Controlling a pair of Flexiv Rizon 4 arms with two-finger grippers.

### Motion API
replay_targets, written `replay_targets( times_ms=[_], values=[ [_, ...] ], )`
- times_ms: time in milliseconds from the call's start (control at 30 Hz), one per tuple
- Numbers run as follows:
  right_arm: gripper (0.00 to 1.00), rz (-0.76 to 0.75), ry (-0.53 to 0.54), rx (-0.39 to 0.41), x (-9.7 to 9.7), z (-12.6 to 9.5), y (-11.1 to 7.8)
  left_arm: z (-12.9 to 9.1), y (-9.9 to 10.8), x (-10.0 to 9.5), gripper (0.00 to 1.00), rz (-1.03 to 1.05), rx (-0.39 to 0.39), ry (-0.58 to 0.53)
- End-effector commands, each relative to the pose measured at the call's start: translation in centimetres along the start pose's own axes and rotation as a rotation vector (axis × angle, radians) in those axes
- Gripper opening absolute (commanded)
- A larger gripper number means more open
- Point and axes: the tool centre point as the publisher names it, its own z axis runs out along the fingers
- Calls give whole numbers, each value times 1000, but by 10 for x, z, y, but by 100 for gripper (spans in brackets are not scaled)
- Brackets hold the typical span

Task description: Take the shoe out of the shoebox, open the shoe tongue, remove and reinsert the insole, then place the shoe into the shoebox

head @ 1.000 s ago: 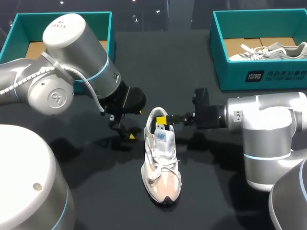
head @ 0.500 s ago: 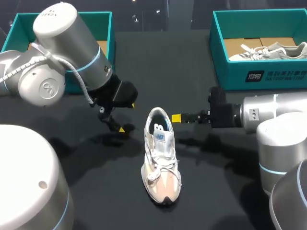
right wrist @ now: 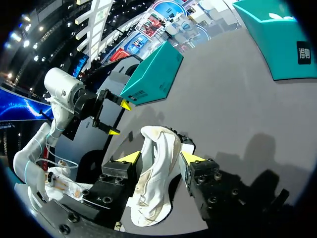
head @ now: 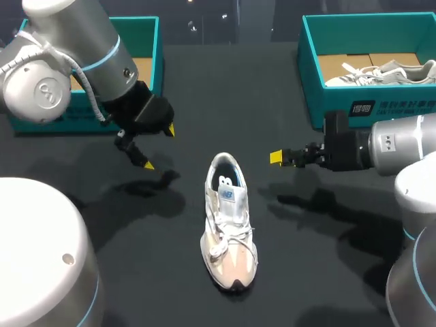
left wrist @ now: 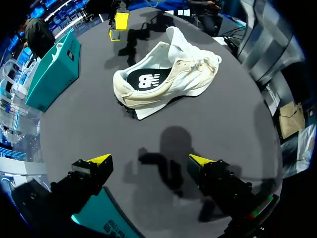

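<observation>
Your left arm covers much of the left shoebox, so you cannot tell what it holds. The right shoebox is cut off at the edge; a second shoe lies in it. From overhead the right pincer reads as one yellow tip; its wrist view shows the fingers apart, holding nothing. The left pincer gapes wide, empty. The shoe stands on its sole on the dark bench, apart from both pincers, its dark insole inside.
</observation>
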Motion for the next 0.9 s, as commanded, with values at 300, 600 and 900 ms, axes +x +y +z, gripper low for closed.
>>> replay_targets(
  times_ms=[300, 600, 900],
  values=[
    [46, 108, -173, 338, 5, -34, 23, -31, 22, -8, 100, 34, -38, 48],
    [45, 163, -322, 443, 12, -39, 34, -51, 37, -22, 100, 103, -31, 67],
    [0, 202, -484, 444, 40, -37, 28, -84, 68, -47, 100, 170, -11, 66]
  ],
)
